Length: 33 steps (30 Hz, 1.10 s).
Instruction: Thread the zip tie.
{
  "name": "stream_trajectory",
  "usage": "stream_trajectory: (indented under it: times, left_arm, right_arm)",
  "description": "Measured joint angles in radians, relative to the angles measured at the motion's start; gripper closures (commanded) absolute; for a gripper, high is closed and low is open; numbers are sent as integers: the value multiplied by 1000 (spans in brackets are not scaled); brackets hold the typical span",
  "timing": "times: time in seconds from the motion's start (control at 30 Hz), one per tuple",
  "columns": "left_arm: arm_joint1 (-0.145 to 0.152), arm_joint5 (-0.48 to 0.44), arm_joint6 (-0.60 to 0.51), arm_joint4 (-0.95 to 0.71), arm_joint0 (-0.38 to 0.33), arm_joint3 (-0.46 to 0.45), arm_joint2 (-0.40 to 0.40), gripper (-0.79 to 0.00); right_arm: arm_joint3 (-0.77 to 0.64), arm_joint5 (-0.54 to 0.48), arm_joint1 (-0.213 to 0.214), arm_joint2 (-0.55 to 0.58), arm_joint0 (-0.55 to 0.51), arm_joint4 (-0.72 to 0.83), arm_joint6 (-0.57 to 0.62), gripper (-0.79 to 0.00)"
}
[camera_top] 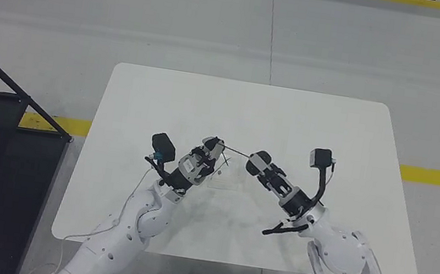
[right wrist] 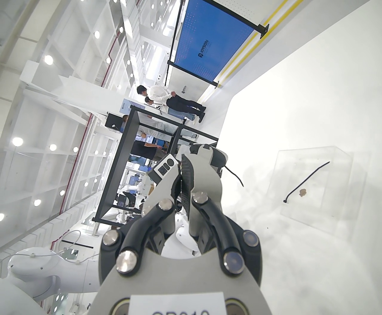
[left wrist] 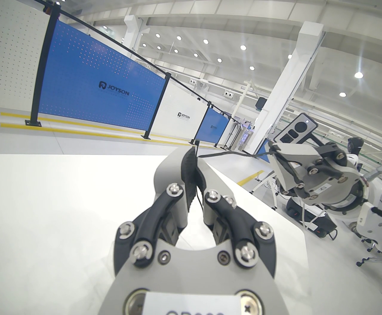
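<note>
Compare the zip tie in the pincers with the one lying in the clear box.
The held zip tie is up off the table, strung between left pincer and right pincer; the boxed zip tie lies untouched in the clear box. The held one bends; the boxed one is nearly straight. Both are thin and black.

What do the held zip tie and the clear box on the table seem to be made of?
The zip tie: likely matte black plastic; it is thin, dull and curves in the air. The clear box: probably glossy acrylic; the table shows through it, and its edges catch light.
</note>
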Motion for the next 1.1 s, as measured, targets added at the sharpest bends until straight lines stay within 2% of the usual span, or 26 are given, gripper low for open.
stream_trajectory:
  times: [0.37,1.1]
  left_arm:
    - [0,0,0,0,0,0,0,0]
    - [0,0,0,0,0,0,0,0]
  right_arm:
    - [11,-26,-3,3,2,54,-5,0]
    - [21,-17,-5,6,7,47,-3,0]
